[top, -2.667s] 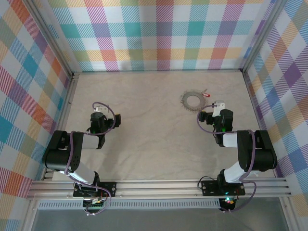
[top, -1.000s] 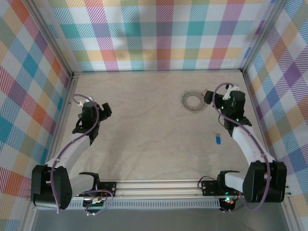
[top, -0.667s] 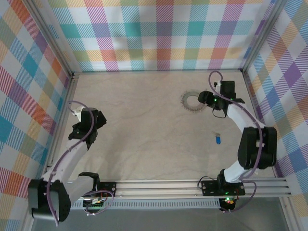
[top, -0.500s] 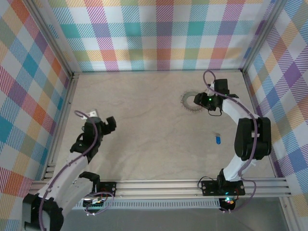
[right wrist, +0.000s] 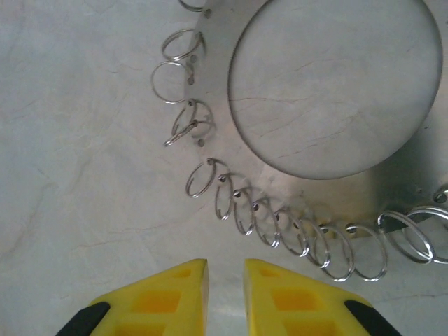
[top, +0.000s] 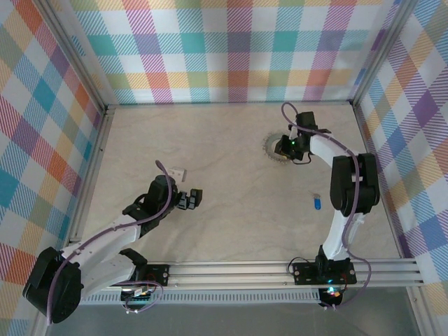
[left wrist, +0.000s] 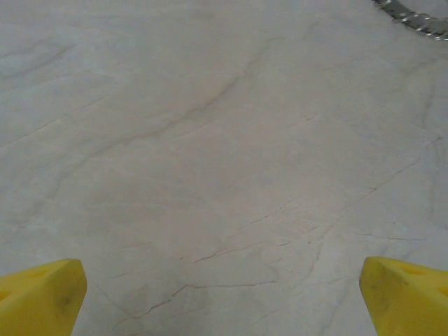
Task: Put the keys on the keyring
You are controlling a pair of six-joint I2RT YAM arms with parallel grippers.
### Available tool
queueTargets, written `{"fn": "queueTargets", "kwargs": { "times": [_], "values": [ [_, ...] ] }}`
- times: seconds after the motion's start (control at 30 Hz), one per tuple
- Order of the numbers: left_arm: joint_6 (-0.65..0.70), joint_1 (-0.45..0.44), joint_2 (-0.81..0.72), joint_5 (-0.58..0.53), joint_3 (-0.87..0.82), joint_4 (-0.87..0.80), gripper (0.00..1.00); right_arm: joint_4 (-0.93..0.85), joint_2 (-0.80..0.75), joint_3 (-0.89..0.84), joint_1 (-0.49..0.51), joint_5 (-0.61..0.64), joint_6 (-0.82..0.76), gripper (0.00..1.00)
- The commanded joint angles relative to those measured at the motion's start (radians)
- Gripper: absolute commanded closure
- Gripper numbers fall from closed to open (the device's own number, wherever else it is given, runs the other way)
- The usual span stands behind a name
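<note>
The keyring lies on the table at the back right as a silver, gear-shaped wreath. In the right wrist view it looks like small wire loops (right wrist: 280, 227) hooked through holes round the rim of a flat metal ring (right wrist: 215, 49). My right gripper (top: 285, 145) hangs over the wreath's right side. Its yellow fingers (right wrist: 168, 290) stand almost together just short of the loops, with nothing between them. My left gripper (top: 194, 198) is wide open over bare table left of centre, far from the keyring. The wreath's edge (left wrist: 420, 15) peeks in at the top right of the left wrist view.
A small blue-headed key (top: 316, 203) lies on the table in front of the wreath, by the right arm. Checked walls (top: 224, 49) close the table in at the back and both sides. An aluminium rail (top: 231, 269) runs along the near edge.
The right gripper has closed from wide open to nearly together while swinging left over the wreath. The left arm has swept right and toward the table's near edge, still open.
</note>
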Motion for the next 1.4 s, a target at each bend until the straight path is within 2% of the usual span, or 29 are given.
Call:
{"fn": "queueTargets", "kwargs": {
  "times": [0.0,0.27,0.93,1.37],
  "values": [
    [0.038,-0.014,0.015,0.010,0.027,0.040,0.00,-0.047,0.049,0.055,0.006,0.022,0.015,0.80],
    [0.047,-0.023,0.035,0.018,0.032,0.044,0.00,-0.061,0.087,0.065,0.007,0.026,0.015,0.77],
    [0.057,-0.033,0.066,0.023,0.051,0.036,0.00,-0.056,0.153,0.085,0.007,-0.006,-0.012,0.78],
    [0.061,-0.037,0.084,0.020,0.063,0.031,0.00,-0.024,0.163,0.087,0.007,-0.029,-0.005,0.93]
  ]
}}
